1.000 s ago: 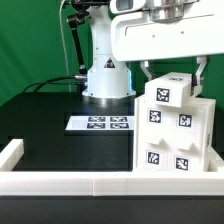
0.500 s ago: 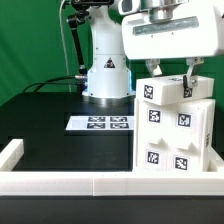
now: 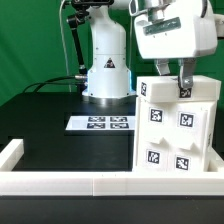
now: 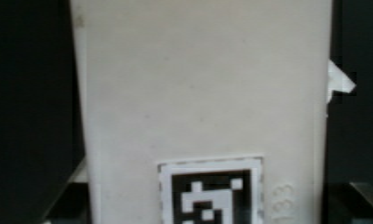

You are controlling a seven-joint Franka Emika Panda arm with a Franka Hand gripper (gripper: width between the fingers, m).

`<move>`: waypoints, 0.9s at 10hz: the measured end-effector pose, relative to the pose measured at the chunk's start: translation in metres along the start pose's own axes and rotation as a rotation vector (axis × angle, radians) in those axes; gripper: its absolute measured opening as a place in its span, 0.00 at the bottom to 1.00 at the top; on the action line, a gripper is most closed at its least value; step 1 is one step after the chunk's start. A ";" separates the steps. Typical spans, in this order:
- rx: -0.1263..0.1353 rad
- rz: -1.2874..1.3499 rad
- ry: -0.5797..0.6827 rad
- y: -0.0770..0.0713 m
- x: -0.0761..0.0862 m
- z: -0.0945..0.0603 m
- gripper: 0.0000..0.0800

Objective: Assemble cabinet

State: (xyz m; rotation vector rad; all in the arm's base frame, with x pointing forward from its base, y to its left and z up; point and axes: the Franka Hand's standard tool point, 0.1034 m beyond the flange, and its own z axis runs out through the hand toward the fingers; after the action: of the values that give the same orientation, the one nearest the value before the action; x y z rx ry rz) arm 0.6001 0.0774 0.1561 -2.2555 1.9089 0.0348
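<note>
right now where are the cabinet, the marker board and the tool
cabinet point(image 3: 177, 135), exterior view, front face among the tags
marker board point(image 3: 100, 123), exterior view, middle of the flat plate
tool point(image 3: 172, 82), exterior view, between the two fingertips, on the cabinet's top

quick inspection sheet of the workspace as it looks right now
surface: black table with a white rail along the near edge
job's things: white tagged cabinet upright at the exterior view's right
clutter: marker board flat by the arm base; nothing else seen
grippers: gripper down on the cabinet's top, fingers at its sides; grip cannot be told
cables: black cable behind the base
surroundings: green backdrop
</note>
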 end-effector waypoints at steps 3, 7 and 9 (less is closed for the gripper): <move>0.007 0.188 -0.022 -0.001 -0.002 0.000 0.70; 0.024 0.507 -0.042 -0.005 0.000 -0.002 0.70; 0.027 0.640 -0.063 -0.006 0.002 -0.003 0.70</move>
State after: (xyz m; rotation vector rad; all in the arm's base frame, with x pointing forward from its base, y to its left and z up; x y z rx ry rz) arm 0.6059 0.0764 0.1599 -1.5163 2.4807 0.1627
